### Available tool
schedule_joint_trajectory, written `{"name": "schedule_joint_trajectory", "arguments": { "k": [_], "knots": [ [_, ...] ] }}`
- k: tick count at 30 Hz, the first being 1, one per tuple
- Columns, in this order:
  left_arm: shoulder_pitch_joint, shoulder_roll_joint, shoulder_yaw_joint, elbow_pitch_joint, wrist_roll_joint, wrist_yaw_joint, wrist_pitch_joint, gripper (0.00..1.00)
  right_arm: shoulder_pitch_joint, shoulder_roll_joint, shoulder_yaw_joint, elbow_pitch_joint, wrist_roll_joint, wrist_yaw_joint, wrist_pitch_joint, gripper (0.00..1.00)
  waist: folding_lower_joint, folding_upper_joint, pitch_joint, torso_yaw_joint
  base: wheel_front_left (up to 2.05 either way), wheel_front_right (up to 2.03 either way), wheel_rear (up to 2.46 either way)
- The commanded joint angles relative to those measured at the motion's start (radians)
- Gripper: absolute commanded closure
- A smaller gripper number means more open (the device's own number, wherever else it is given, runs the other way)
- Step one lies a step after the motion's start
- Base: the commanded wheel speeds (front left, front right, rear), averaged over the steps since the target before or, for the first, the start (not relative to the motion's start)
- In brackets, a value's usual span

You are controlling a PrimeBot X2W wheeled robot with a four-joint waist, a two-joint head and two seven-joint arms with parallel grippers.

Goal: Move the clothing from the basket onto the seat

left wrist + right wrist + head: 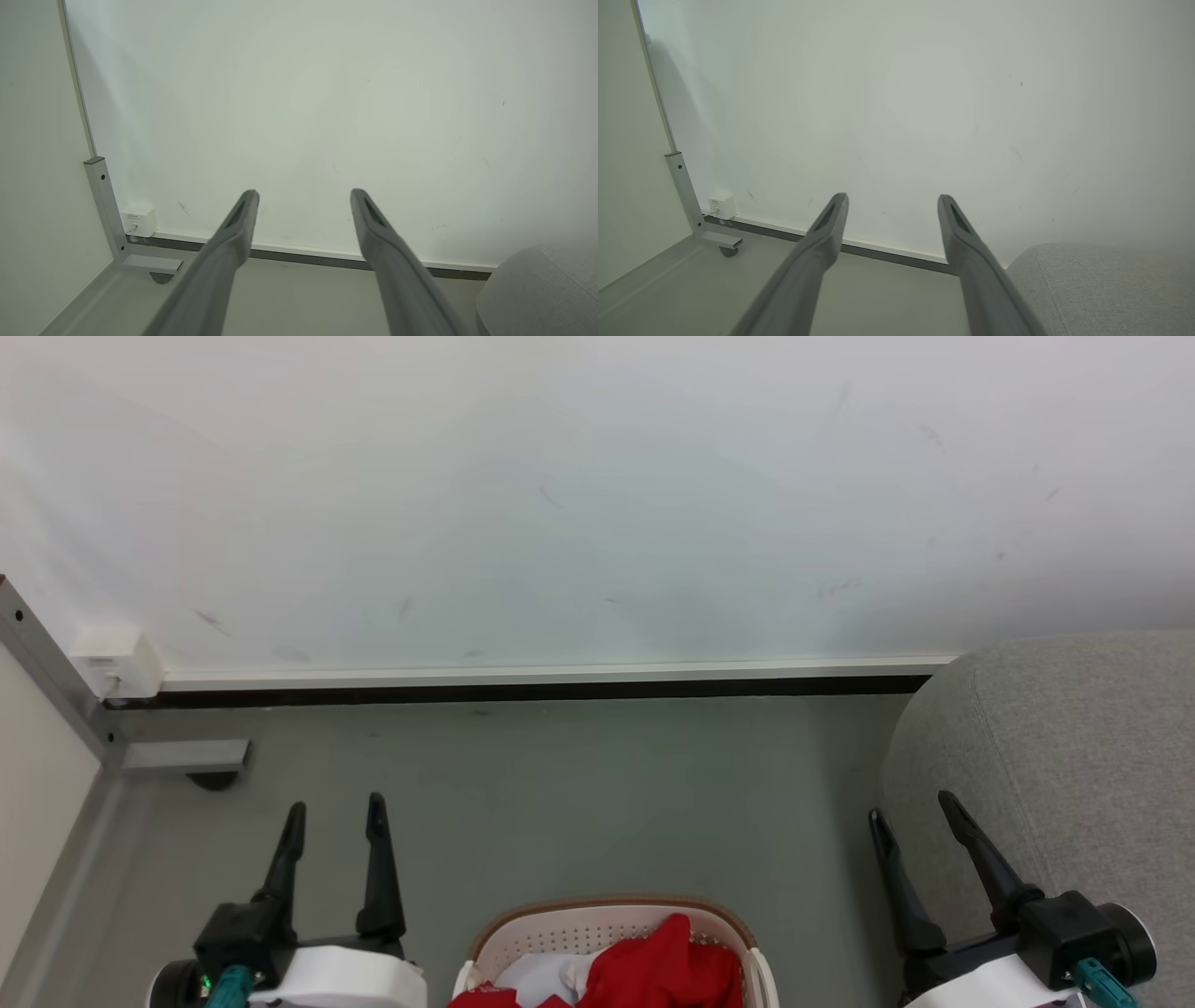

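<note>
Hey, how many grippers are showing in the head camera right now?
2: the left gripper at lower left, the right gripper at lower right by the seat; both open, empty.

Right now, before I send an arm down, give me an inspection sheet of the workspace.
Surface: grey floor, faint scuffs.
Job's things: basket at the bottom edge of the head view, between the arms; red clothing heaped inside beside white fabric; grey seat to the right, no clothing on the part in view.
Clutter: nothing seen.
Tools: left tool open, holding nothing; right tool open, holding nothing, in front of the seat's edge.
Cables: a short thin white one at the white box by the wall's foot.
Surroundings: white wall with skirting; small white box at its foot; grey metal frame on the left.
</note>
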Motion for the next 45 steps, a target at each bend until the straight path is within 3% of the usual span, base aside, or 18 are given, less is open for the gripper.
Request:
{"name": "schedule_joint_trajectory", "arguments": {
  "k": [1,24,37,45],
  "knots": [
    [-0.006,0.008,0.001,0.0,-0.005,0.0,-0.002,0.0,-0.007,-0.002,-0.001,-0.001,-0.002,-0.002,-0.003,0.0,0.0,0.0,0.0,-0.001,0.0,0.0,0.0],
    [-0.005,0.007,0.001,0.008,-0.03,-0.001,-0.002,0.0,-0.012,-0.005,-0.002,0.003,0.024,-0.002,-0.002,0.0,0.0,0.0,0.011,-0.028,0.0,0.0,0.0],
    [-0.026,0.007,-0.008,0.033,-0.021,-0.012,-0.002,0.0,-0.028,-0.003,-0.017,-0.008,0.053,-0.002,-0.001,0.0,0.0,0.0,0.058,-0.125,0.0,0.0,0.0],
    [-0.1,0.007,-0.038,0.153,0.001,-0.051,-0.002,0.0,-0.061,-0.013,-0.022,-0.019,0.079,-0.002,-0.001,0.0,0.0,0.0,0.128,-0.184,0.0,0.0,0.0]
  ]
}}
